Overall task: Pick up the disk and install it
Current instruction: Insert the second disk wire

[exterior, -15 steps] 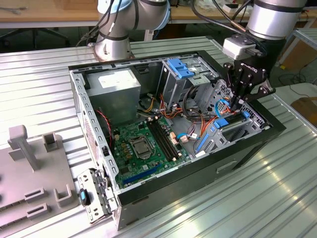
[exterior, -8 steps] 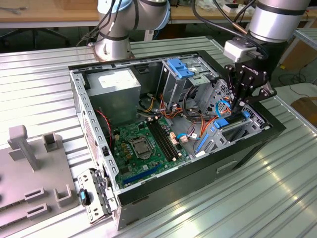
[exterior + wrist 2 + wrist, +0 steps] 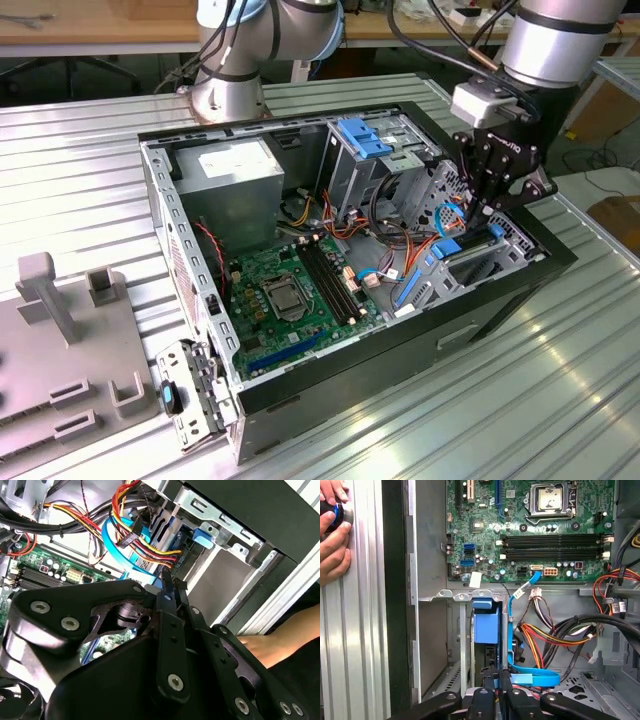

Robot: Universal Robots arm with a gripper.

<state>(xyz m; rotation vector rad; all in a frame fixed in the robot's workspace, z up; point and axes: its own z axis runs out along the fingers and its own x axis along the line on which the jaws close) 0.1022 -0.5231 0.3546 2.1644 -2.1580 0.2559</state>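
The disk [image 3: 468, 262] sits low in the drive bay at the exterior view's right end of the open computer case [image 3: 500, 300], dark, with its blue bracket along its edges. The first wrist view looks down on the disk's blue bracket end [image 3: 485, 625], set between the bay's metal walls. My gripper [image 3: 480, 212] hangs just above the disk, fingers drawn together. In both wrist views the gripper's tips [image 3: 170, 582] [image 3: 496, 677] are narrow and at the blue flat cable [image 3: 532, 676]. It seems to be clamped between them.
Bundled coloured cables [image 3: 555, 635] crowd the bay beside the gripper. The green motherboard [image 3: 290, 290], grey power-supply box [image 3: 235, 170] and silver cage with blue latch [image 3: 365, 140] fill the case. A person's hand [image 3: 332, 530] rests on the ribbed table outside the case wall.
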